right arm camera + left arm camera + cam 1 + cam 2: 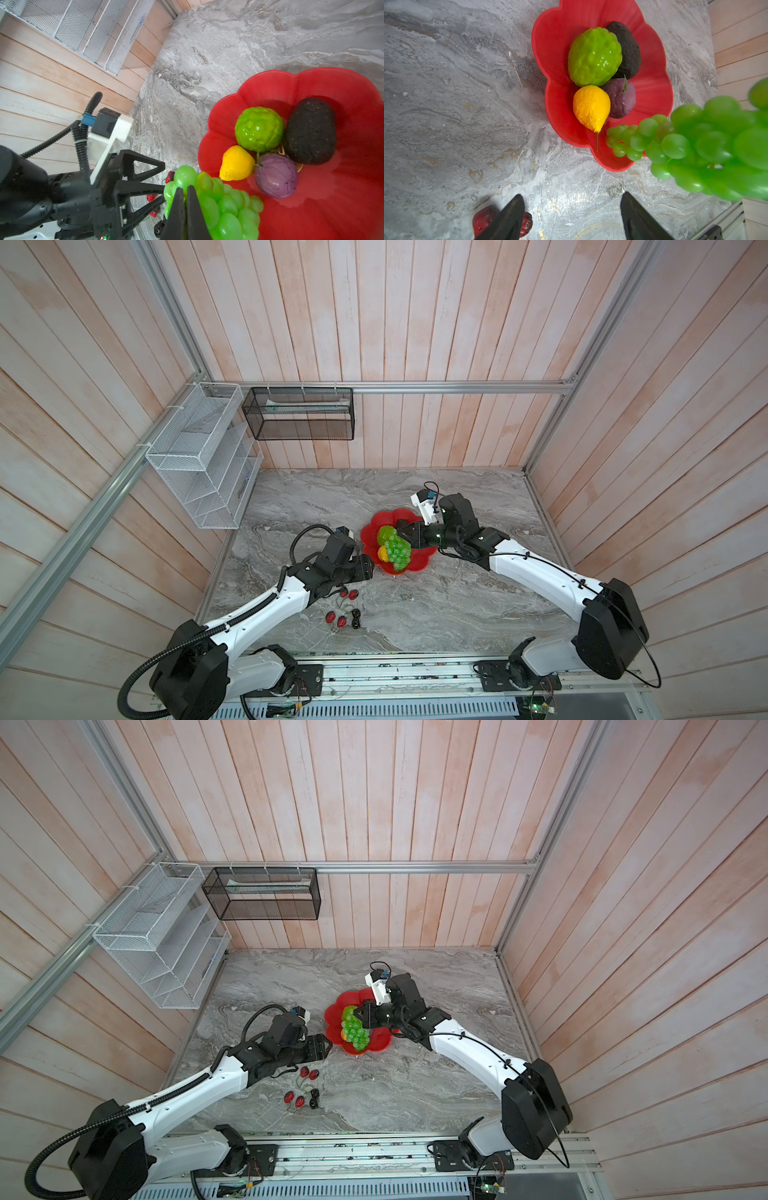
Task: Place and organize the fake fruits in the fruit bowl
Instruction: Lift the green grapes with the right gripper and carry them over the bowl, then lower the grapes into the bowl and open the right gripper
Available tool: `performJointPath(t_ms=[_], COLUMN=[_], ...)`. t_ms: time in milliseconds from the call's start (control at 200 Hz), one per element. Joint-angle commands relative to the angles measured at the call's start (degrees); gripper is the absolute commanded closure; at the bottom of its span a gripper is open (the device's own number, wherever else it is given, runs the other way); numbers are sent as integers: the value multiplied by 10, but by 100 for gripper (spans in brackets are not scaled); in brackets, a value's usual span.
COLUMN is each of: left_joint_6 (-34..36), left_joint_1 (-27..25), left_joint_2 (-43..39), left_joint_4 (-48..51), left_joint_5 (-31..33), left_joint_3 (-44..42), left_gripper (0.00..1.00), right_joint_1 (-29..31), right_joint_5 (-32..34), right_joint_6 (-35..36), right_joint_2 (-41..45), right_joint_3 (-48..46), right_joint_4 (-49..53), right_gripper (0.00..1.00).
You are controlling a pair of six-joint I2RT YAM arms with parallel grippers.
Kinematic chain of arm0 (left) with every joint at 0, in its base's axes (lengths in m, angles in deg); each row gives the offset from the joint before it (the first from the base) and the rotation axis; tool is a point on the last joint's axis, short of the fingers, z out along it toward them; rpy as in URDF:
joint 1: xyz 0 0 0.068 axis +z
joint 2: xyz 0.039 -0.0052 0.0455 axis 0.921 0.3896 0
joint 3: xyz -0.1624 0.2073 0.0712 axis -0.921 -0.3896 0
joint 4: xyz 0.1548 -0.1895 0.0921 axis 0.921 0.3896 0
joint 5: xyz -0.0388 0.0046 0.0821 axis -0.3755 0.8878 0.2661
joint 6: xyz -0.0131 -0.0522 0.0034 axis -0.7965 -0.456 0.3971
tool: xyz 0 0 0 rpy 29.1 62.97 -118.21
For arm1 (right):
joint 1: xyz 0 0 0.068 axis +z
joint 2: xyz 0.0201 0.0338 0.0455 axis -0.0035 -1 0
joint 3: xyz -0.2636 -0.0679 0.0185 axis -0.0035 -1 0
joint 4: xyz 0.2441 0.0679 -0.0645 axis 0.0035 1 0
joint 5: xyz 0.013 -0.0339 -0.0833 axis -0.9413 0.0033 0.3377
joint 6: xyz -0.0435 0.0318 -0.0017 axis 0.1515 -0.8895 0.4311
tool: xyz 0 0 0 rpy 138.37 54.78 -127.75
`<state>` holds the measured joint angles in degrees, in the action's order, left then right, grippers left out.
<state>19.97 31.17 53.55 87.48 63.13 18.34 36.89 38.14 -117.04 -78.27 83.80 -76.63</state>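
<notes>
Right wrist view: right fingers [176, 209] clamped on grape bunch [224, 205], hanging over fruit bowl [270, 87], mid bench [207, 41]. Prob. light, floppy, slick; stem grip best. Left fingers [506, 220] wide, empty, left of bowl.

Surface [332, 497] far of the fruit bowl [371, 533]: free. Bowl centre is blocked by bumpy green fruit [259, 128], avocado [310, 131], lemon [236, 164] and purple fruit [276, 175]; far petals bare. Grape bunch [397, 551], hanging from the right tool [186, 189], overhangs the near half. Left tool [572, 199], jaws apart, stands at the near-left rim; cherry pairs [349, 594] and black berries [356, 618] lie nearer, left.
</notes>
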Motion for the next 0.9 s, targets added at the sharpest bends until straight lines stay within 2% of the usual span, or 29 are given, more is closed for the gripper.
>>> performJointPath(t_ms=[0, 190, 320, 495, 895], left_joint_6=[3, 9, 19, 22, 39], left_joint_1=[3, 3, 3, 3, 2], left_joint_2=[0, 4, 2, 6, 6], left_joint_4=[1, 12, 26, 26, 46], left_joint_5=[10, 11, 17, 16, 29], left_joint_3=[4, 15, 25, 30, 51], left_gripper=[24, 24, 24, 24, 25], right_joint_1=[-17, -33, -38, -71, -115], right_joint_5=[-23, -35, -21, -18, -40], right_joint_6=[23, 28, 35, 58, 115], right_joint_2=[3, -2, 0, 6, -67], right_joint_3=[-19, -42, -57, -73, -28], right_joint_4=[-4, -24, -29, -24, -22], right_gripper=[100, 100, 100, 100, 100])
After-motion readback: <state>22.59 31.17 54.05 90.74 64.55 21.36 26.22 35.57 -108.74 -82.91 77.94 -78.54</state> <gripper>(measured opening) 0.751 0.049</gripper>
